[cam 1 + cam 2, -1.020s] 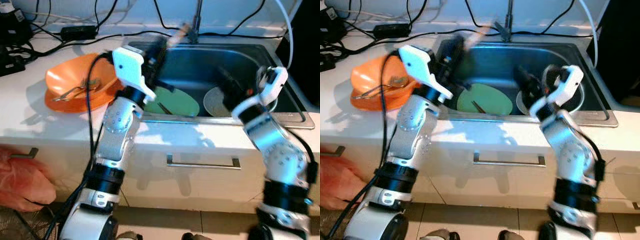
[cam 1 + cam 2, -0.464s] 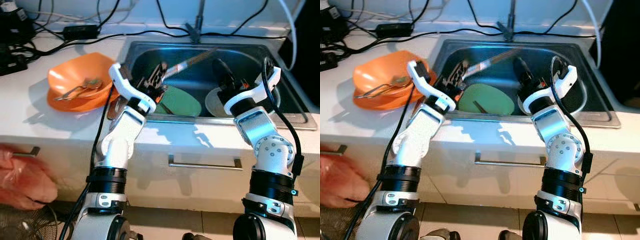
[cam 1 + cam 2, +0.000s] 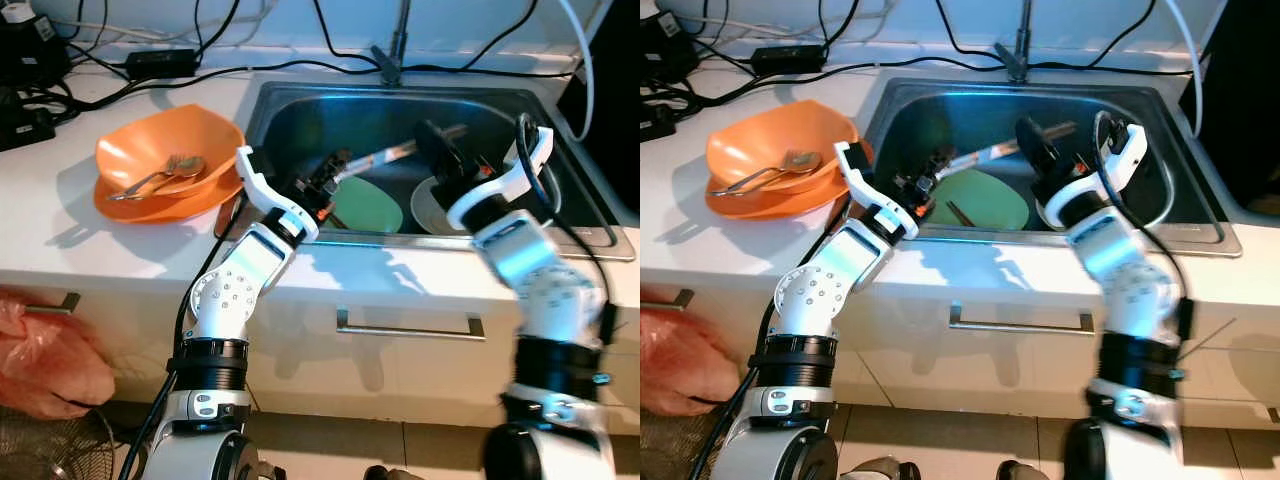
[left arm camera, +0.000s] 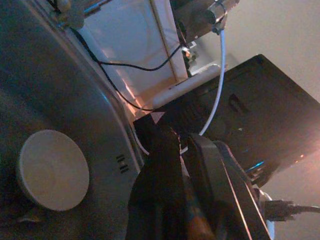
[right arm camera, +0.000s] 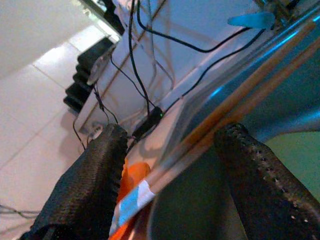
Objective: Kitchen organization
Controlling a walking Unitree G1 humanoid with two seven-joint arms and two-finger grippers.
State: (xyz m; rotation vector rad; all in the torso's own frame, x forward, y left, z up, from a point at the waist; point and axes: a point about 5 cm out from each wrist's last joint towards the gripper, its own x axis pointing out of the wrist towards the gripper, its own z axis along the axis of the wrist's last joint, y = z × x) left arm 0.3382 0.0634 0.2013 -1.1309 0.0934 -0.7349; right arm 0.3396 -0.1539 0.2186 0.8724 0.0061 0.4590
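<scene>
So since half a second back the left gripper (image 3: 330,185) has swung its chopsticks (image 3: 385,157) lower, tips now reaching toward the right gripper (image 3: 432,140), fingers clenched on the near end. Right gripper's fingers are spread either side of the far end over the sink (image 3: 560,215). Looks like a handoff; next, right needs to close before left lets go.

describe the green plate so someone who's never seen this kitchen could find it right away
Start at the steel sink set in the white counter. The green plate lies flat on its floor, near the front wall, left of a smaller white plate. It is the only green thing there.
</scene>
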